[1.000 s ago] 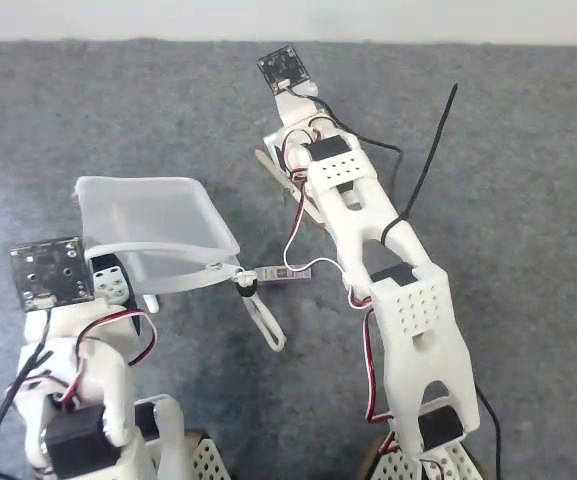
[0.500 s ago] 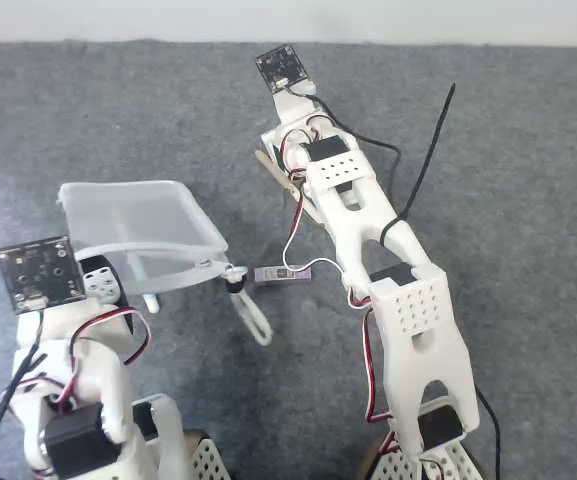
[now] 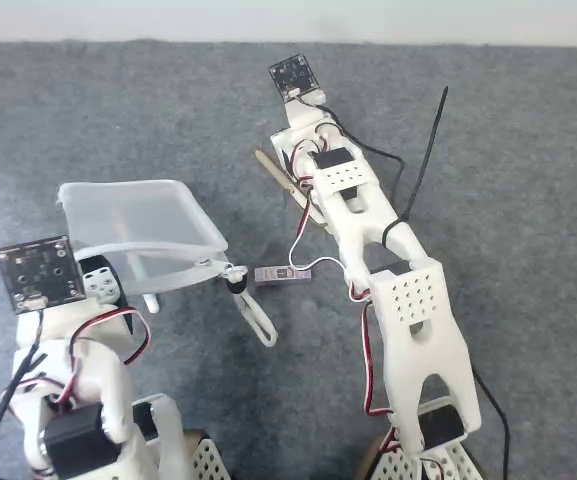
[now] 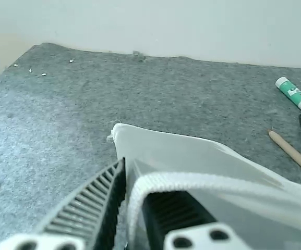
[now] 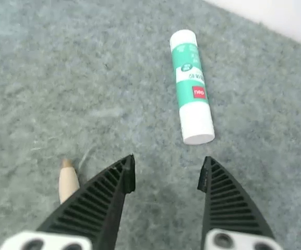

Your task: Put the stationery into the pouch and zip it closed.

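The grey felt counter carries everything. In the high view the right arm reaches from the lower right of the frame up towards the top centre. Since half a second ago its far end, with the small camera board, has swung a little to the right and down in the frame. The left arm stands at the lower left and has not shifted in that half second. A second ago it sat slightly further right.

The pouch, translucent white, is at centre left of the high view, mouth open and lifted off the counter at its near edge. It has moved left with the arm over the last second, then stayed put. The left gripper is clenched on the pouch's zip edge, with the white band pinched between its ribbed fingers. A white strap trails from the pouch's corner down onto the counter.

The right gripper is released, jaws spread and grasping nothing, hanging above bare felt. A green and white glue stick lies flat just ahead of it, untouched. A wooden pencil lies beside one finger, and its far end shows left of the arm's far end in the high view. Both lie on the counter, well apart from the pouch.
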Robot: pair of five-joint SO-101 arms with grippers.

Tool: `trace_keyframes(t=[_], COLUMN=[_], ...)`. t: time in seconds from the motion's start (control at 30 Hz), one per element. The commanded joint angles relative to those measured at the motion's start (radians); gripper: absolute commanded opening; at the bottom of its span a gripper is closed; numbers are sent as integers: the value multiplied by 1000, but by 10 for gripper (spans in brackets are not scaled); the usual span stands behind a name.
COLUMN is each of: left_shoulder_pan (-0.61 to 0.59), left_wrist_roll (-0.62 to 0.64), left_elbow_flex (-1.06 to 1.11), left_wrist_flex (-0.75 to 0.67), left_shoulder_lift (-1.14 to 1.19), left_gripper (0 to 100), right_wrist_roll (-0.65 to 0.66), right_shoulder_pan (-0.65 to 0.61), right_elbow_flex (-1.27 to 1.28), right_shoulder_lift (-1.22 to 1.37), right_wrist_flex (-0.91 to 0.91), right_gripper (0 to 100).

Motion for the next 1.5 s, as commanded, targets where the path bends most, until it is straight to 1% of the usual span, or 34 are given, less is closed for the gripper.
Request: trace_keyframes(t=[0.0,0.1,0.4,0.6,0.97,1.17,1.47], left_shoulder_pan=[-8,-8,-9,-9,-9,-9,-9], left_wrist_roll=[12,12,12,-11,-14,-14,-14], left_elbow_flex=[-10,-10,-8,-7,-7,-7,-7], left_wrist_flex=[-31,-31,-29,-28,-17,-17,-17], left_shoulder_lift=[5,5,5,5,5,5,5], left_gripper=[9,9,9,9,9,9,9], right_wrist_roll=[-14,-14,-14,-9,-11,-14,-29], right_shoulder_pan=[22,42,47,47,62,56,41], right_elbow_flex=[-55,-55,-57,-57,-55,-55,-55], right_shoulder_lift=[-24,13,87,136,148,130,42], right_wrist_flex=[-41,-104,-285,-328,-315,-222,50], right_gripper=[191,191,191,191,191,191,191])
